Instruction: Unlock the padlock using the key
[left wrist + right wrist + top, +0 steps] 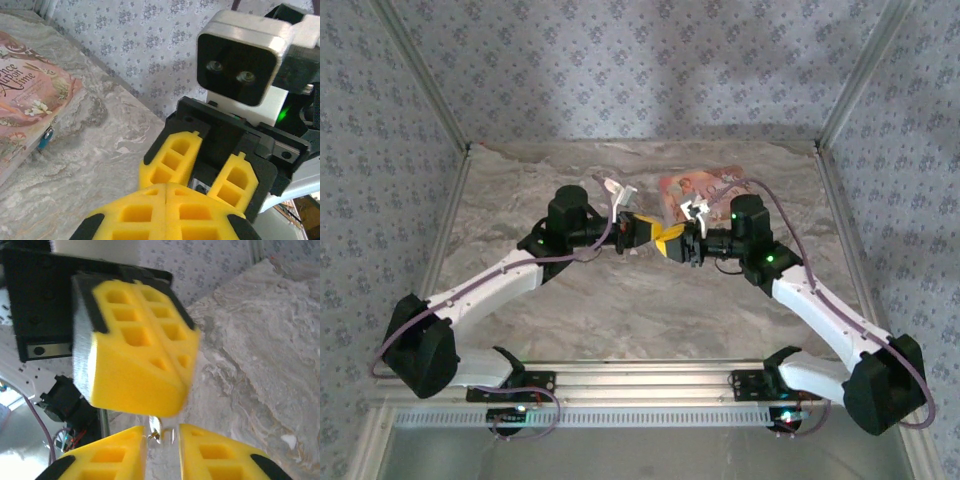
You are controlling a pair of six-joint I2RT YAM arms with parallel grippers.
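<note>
Between the parted fingers of my right end effector [162,437] sits the key [156,430], a silvery sliver right at the tip of my left end effector [166,192]. The left one's fingers are pressed fully together, and I cannot tell whether they pinch the key. Both meet tip to tip above the worktop [260,350]. The padlock [44,142] sits at the edge of the pink box [25,100], well off to the side of the left end effector, with nothing touching it. I judge the job early: key aloft, insertion and turning not yet begun.

Overhead rear; opposed close wrist views share table [620,310].
</note>
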